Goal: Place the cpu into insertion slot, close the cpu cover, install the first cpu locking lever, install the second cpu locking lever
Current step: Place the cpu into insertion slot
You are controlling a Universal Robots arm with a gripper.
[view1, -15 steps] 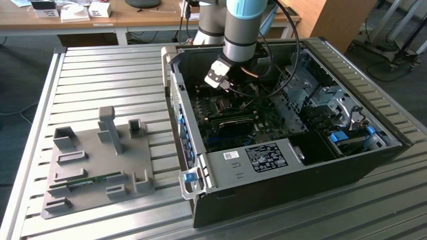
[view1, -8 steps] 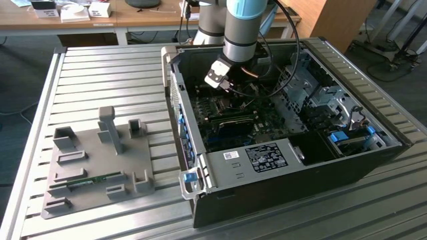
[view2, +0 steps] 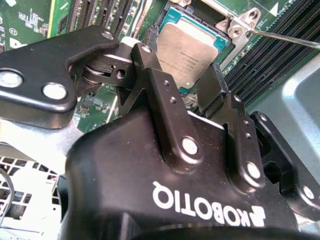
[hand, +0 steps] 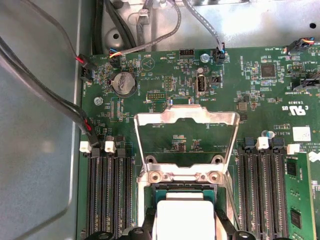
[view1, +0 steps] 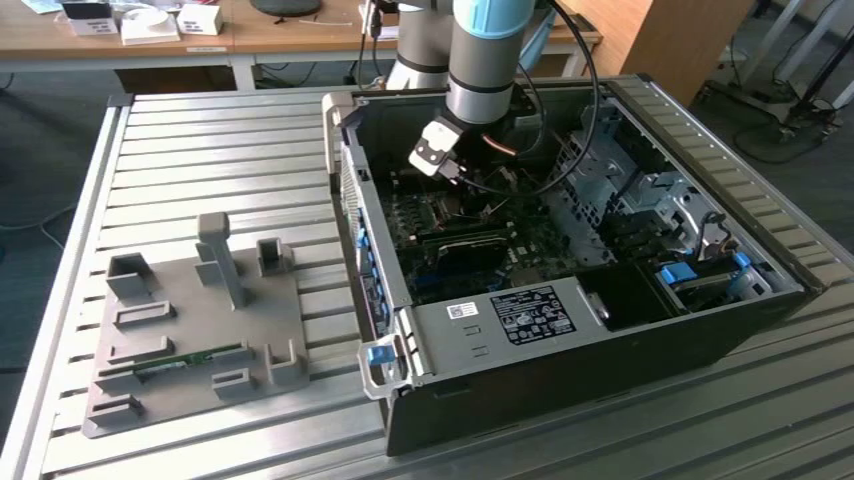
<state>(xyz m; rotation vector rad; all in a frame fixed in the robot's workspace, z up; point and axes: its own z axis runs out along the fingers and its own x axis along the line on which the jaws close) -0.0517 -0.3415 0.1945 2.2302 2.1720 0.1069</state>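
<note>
Silver-topped cpu looked seated in the insertion slot; cpu cover stood open, levers undone; couldn't tell if my hand gripped it.

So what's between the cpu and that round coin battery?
The open cpu cover lies between the cpu and the coin battery, as the first wrist view shows.
</note>
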